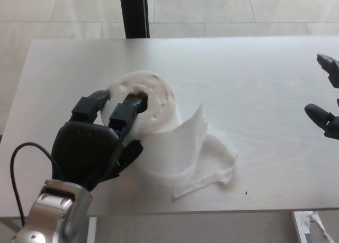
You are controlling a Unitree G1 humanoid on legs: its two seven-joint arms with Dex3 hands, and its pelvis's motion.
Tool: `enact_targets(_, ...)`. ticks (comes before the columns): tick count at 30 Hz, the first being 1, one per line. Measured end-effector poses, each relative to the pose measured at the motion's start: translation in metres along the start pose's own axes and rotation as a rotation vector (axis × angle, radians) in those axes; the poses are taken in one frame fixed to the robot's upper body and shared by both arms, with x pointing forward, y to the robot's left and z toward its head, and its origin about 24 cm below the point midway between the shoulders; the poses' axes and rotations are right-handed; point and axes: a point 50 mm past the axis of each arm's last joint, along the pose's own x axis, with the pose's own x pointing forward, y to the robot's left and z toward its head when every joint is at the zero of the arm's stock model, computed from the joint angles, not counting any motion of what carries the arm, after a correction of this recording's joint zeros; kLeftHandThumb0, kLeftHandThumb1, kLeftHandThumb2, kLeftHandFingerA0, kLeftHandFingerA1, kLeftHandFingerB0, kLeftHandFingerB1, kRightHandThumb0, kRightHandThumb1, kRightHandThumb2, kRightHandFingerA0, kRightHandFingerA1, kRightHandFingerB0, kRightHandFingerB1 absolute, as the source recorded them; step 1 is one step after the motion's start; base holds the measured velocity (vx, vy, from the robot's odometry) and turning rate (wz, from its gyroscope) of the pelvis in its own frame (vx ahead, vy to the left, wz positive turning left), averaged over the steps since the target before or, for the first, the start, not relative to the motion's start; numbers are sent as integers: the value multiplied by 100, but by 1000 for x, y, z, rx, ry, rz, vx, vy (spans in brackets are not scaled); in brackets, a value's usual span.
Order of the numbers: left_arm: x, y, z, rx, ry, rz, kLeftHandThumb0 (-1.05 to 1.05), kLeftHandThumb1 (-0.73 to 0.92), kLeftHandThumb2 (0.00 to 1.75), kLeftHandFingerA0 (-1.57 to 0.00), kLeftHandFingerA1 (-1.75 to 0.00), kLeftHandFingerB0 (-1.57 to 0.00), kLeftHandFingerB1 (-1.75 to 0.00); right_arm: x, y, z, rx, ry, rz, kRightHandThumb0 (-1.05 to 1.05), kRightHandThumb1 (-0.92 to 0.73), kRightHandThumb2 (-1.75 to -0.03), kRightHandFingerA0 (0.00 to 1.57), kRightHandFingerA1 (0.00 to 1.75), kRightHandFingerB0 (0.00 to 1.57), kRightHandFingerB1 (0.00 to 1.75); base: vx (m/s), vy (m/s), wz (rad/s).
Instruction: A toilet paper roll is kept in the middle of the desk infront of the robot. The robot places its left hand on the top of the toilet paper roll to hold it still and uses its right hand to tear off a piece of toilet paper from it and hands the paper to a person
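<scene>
Left forearm (50, 214): silver casing at the near bottom-left corner, with a black cable (21, 163) looping out beside it over the desk's near edge.

Left hand (100, 140): black, pressed down on top of the toilet paper roll, one thick finger (124, 110) reaching over the roll's upper face into the hollow core, the other at the roll's outer left edge and the thumb tucked against the near side (so it is clamped on the roll, holding it in place).

Toilet paper roll (153, 102): standing on end in the left-middle of the desk, its top face rumpled and dented around the core, partly covered by the hand.

Loose paper tail (198, 153): a wide strip coming off the roll's near-right side, curling up into a standing fold just beside the roll and then slumping in a crumpled loop on the desk, its ragged end lying toward the near edge.

Desk (254, 89): pale wood grain, otherwise bare across its right half.

Right hand (326, 95): only black fingertips show at the far right edge, one above and one below, well apart from the roll and the paper, spread with nothing between them.

Floor (238, 10): pale tiles beyond the desk, and a dark upright post (135, 12) rising behind the far edge.
</scene>
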Motion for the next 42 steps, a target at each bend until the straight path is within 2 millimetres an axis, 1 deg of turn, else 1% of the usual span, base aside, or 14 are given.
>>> enact_targets(6, 0, 0, 0, -5, 0, -1, -68, 71, 106, -30, -59, -36, -55, 10, -8, 12, -44, -28, -27, -105, -72, -91, 0, 0, 0, 2, 0, 0, 0)
enact_targets(7, 0, 0, 0, -6, 0, -1, -63, 85, 65, -33, -53, -40, -41, 12, -10, 15, -50, -32, -34, -105, -84, -67, 0, 0, 0, 3, 0, 0, 0)
enact_targets(8, -1, 0, -1, -7, 2, -1, -68, 70, 106, -29, -59, -35, -55, 14, -13, 17, -54, -38, -43, -104, -66, -93, 0, 0, 0, 2, 0, 0, 0)
enact_targets(14, -2, 0, -2, -14, 7, -1, -64, 86, 65, -34, -52, -40, -41, 19, -25, 28, -60, -54, -93, -103, -84, -66, 0, 0, 0, 0, 0, 0, 0)
enact_targets(15, -3, 0, -2, -15, 8, -1, -69, 71, 106, -30, -59, -35, -54, 18, -29, 31, -55, -56, -104, -104, -83, -67, 0, 0, 0, 0, 0, 0, 0)
enact_targets(18, -3, 1, -3, -20, 12, 1, -68, 71, 107, -31, -60, -34, -55, 17, -39, 37, -44, -67, -131, -105, -87, -65, 0, 0, 0, 0, 0, 0, 0)
enact_targets(19, -3, 1, -3, -22, 14, -1, -64, 86, 66, -34, -52, -40, -41, 16, -43, 38, -42, -69, -137, -102, -76, -93, 0, 0, 0, 0, 0, 0, 0)
enact_targets(21, -3, 3, -4, -28, 18, 8, -66, 70, 110, -29, -59, -34, -55, 14, -52, 40, -41, -76, -152, -102, -91, -68, 0, 0, 0, 0, 0, 0, 0)
enact_targets(22, -2, 5, -3, -32, 16, 14, -68, 89, 67, -34, -53, -41, -41, 13, -56, 40, -43, -77, -157, -99, -89, -67, 0, 0, 0, 0, 0, 0, 0)
enact_targets(23, -2, 8, -4, -38, 18, 23, -68, 89, 66, -33, -53, -40, -41, 11, -61, 39, -46, -81, -166, -105, -74, -111, 0, 23, 0, 3, 0, 0, 0)
enact_targets(26, -1, 16, -6, -48, 20, 25, -66, 87, 66, -35, -55, -43, -43, 2, -79, 33, -64, -78, -187, -105, -74, -109, 0, 22, 0, 1, 0, 0, 0)
enact_targets(27, -1, 17, -7, -48, 21, 24, -66, 70, 108, -31, -60, -33, -55, 1, -81, 32, -68, -77, -188, -105, -73, -107, 0, 22, 0, 0, 0, 0, 0)
enact_targets(28, 1, 21, -9, -47, 23, 23, -68, 84, 68, -39, -53, -40, -43, -4, -88, 29, -78, -72, -194, -104, -73, -107, 0, 22, 0, 0, 0, 0, 0)
enact_targets(42, 55, 118, -14, -29, -31, 197, -71, 89, 67, -45, -58, -43, -42, -31, -116, 7, -122, -2, -172, -100, -67, -94, 0, 14, 1, 0, 0, 0, 0)
